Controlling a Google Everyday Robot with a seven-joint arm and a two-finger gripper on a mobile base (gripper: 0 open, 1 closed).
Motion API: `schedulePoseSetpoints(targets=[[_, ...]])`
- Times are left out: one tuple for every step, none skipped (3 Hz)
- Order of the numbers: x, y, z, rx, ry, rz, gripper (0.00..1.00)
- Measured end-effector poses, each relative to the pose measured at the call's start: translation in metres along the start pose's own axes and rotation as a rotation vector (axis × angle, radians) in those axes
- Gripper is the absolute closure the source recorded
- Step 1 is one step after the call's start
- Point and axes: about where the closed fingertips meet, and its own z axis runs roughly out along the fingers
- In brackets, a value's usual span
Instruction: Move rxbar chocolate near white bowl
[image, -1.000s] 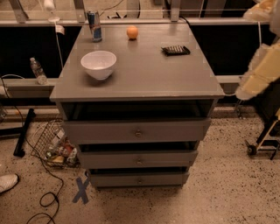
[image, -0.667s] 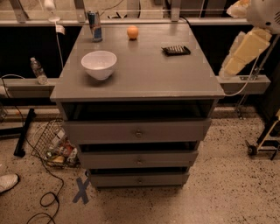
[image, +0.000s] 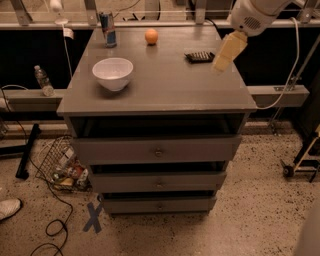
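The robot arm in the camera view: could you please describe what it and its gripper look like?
The arm's last segment is a rounded, glossy white housing with a small patch of dark vent holes. Below it, the gripper is a pale cream, flat, tapering piece. It hangs over the right edge of the grey table, beside the small dark rxbar chocolate. No markings show.
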Motion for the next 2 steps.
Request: schedulePoseSetpoints(targets=[[-0.007, -0.032, 0.043, 0.039, 0.052, 0.083, 0.0], [-0.007, -0.062, 0.076, 0.095, 0.096, 0.209, 0.0]])
